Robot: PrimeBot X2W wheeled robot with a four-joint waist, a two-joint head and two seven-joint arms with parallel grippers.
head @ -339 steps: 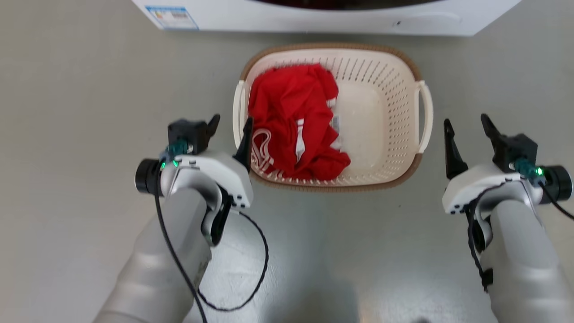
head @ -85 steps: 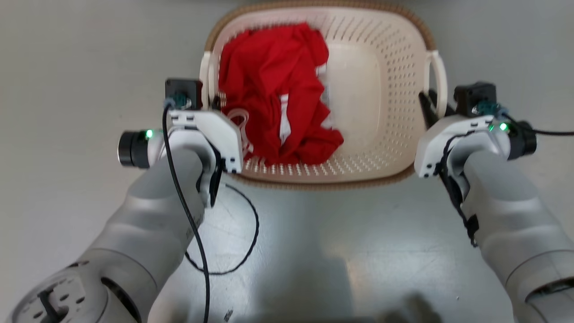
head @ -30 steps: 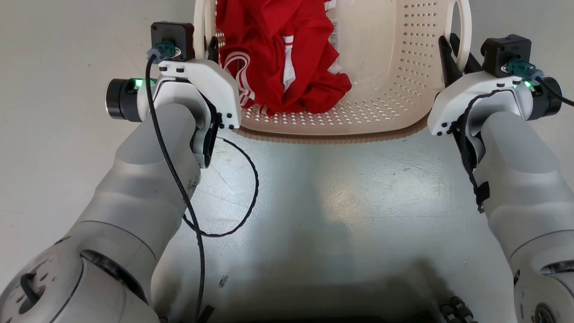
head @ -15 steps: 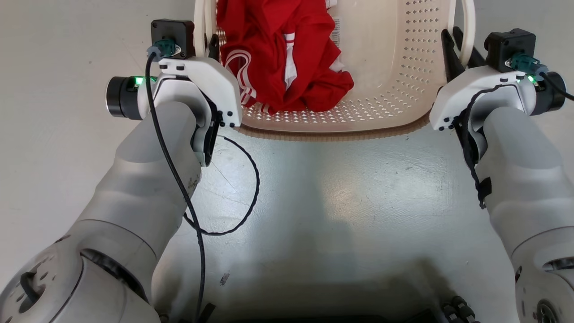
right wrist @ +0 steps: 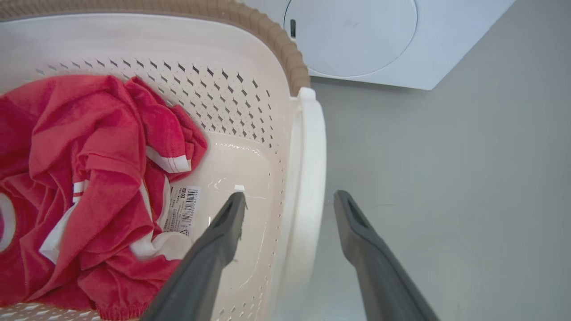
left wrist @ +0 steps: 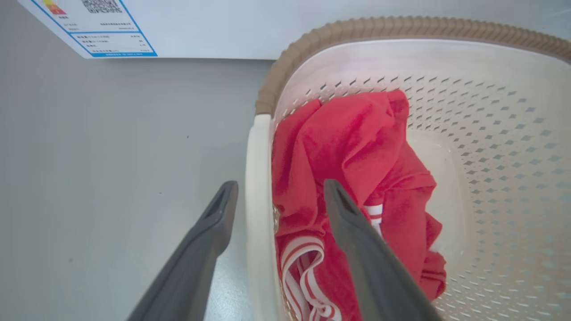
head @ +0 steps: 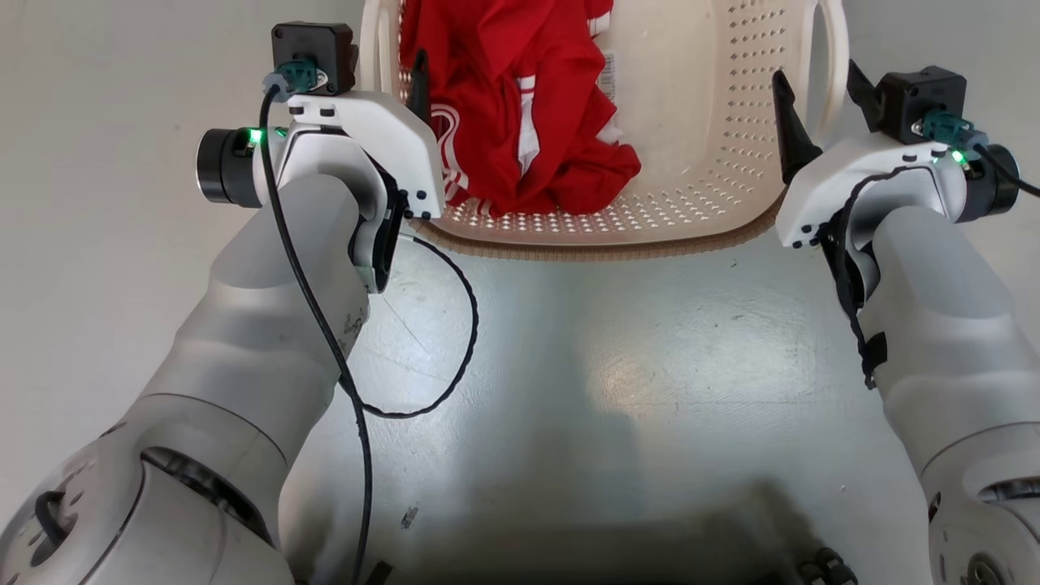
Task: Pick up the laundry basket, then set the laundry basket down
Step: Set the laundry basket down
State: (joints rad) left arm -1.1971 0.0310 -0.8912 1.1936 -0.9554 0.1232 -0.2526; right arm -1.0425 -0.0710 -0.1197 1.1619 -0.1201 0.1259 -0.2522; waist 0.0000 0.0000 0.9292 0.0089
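Jaws spread on both, holding nothing. Left gripper [left wrist: 280, 185], right gripper [right wrist: 290, 195]: each astride a white loop handle [left wrist: 256, 178] of cream perforated plastic laundry basket [head: 699, 187]; long axis arm-to-arm.

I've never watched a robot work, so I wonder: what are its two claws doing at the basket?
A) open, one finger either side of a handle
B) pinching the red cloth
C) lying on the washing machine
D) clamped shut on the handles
A: the wrist views show the left gripper and right gripper with fingers spread, a white handle of the laundry basket standing between each pair.
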